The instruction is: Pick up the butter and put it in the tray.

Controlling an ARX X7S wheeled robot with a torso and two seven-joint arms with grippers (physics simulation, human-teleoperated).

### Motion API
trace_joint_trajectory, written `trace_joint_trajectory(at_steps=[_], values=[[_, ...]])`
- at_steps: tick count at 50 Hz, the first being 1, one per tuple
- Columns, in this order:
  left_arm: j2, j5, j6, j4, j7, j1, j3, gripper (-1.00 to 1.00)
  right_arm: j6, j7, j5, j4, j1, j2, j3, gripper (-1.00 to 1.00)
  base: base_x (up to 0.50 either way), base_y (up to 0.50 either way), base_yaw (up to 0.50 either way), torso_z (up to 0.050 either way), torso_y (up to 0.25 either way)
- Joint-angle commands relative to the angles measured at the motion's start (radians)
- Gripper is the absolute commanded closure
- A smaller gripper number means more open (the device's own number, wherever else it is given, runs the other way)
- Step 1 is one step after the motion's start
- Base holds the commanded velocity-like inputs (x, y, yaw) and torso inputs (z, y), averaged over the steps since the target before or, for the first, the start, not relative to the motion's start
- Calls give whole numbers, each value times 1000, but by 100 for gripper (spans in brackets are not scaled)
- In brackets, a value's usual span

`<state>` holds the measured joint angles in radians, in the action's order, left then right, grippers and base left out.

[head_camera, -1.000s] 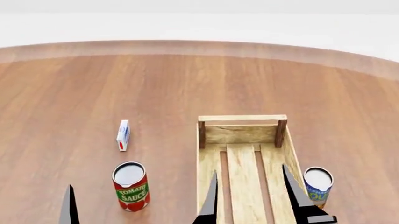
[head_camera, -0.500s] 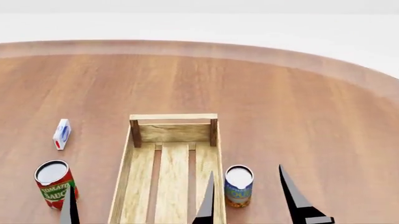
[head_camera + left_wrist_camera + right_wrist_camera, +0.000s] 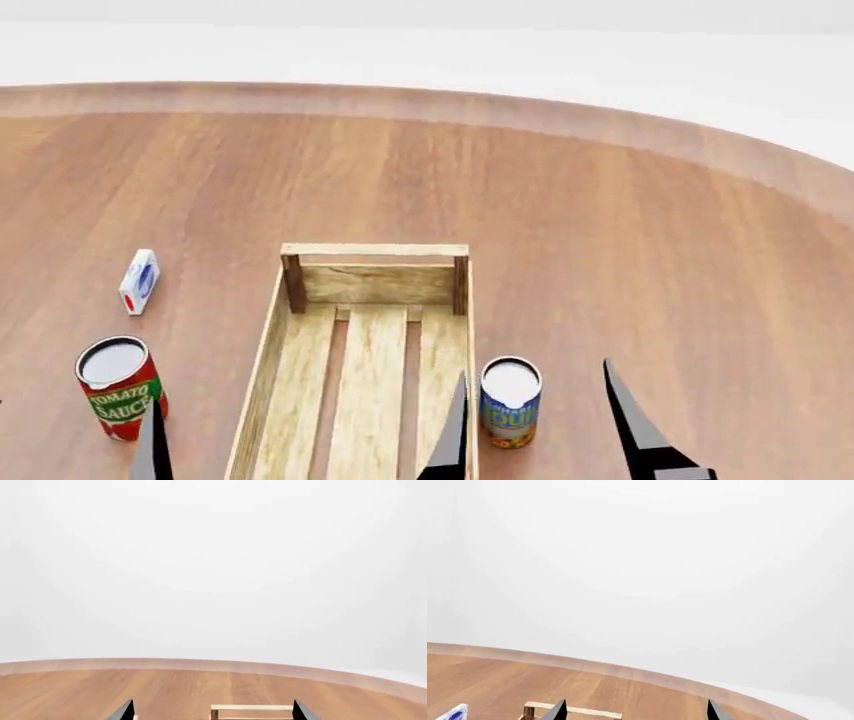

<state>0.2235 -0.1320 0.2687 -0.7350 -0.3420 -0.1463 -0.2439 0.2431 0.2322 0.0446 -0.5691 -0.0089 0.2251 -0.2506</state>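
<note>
- The right hand [image 3: 534, 368] is spread wide and holds nothing. In the head view a blue-labelled can [image 3: 510, 402] shows between its fingers.
- The left hand [image 3: 213, 701] is also wide apart and empty.
- The butter lies ahead and to the left of the right hand.
- The tray [image 3: 296, 283] lies on the wooden surface [image 3: 641, 220], at about 10 o'clock from the right hand.
- A tomato sauce can [image 3: 118, 385] stands at 9 o'clock of the tray, with the small white-blue-red butter carton [image 3: 139, 281] at its 12 o'clock.
</note>
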Motion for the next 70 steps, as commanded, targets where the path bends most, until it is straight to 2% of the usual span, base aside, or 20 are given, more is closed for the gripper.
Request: trace_joint_trajectory(at_steps=[1, 15, 17, 27, 29, 34, 36, 45, 46, 51, 55, 56, 62, 70], values=[[-13, 21, -6, 13, 17, 8, 22, -100, -26, -28, -21, 19, 0, -9, 5, -100, 0, 0, 500, 0, 0], [3, 13, -21, 26, -1, 11, 9, -100, -19, -27, -20, 29, 7, 0, -11, -100, 0, 0, 500, 0, 0], [6, 14, -21, 25, -4, 12, 9, -100, -34, -52, 65, 30, 5, -14, 14, -100, 0, 0, 500, 0, 0], [15, 27, -24, 30, -19, 12, -12, -100, 108, -76, 146, -128, 9, 52, 69, -100, 0, 0, 0, 0, 0], [18, 24, -19, 24, -22, 12, -12, -100, 124, -105, 167, -162, -14, 95, 83, -100, 0, 0, 0, 0, 0], [22, 21, -21, 27, -27, 14, -13, -100, 86, -130, 177, -182, -82, 153, 130, -100, 0, 0, 0, 0, 0], [21, 24, -25, 41, -30, 16, -16, -100, 57, -144, 118, -171, -111, 198, 115, -100, 0, 0, 0, 0, 0], [29, 27, -22, 43, -40, 22, -25, -100, -102, -306, 249, -147, -236, 331, 217, -100, 0, 0, 0, 0, 0], [28, 29, -30, 57, -41, 22, -28, -100, -121, -336, 320, -146, -249, 345, 250, -100, 0, 0, 0, 0, 0], [33, 33, -21, 45, -46, 21, -36, -100, -179, -415, 356, -120, -270, 395, 279, -100, 0, 0, 0, 0, 0], [37, 34, -20, 46, -50, 22, -39, -100, -239, -510, 450, -100, -285, 441, 320, -100, 0, 0, 0, 0, 0], [36, 30, -22, 45, -52, 21, -37, -100, -311, -583, 482, -94, -307, 454, 335, -100, 0, 0, 0, 0, 0], [39, 33, -19, 47, -57, 25, -45, -100, -366, -685, 607, -81, -343, 510, 388, -100, 0, 0, 0, 0, 0], [44, 32, -32, 65, -62, 29, -49, -100, -363, -703, 510, -2, -327, 516, 362, -100, 0, 0, 0, 0, 0]])
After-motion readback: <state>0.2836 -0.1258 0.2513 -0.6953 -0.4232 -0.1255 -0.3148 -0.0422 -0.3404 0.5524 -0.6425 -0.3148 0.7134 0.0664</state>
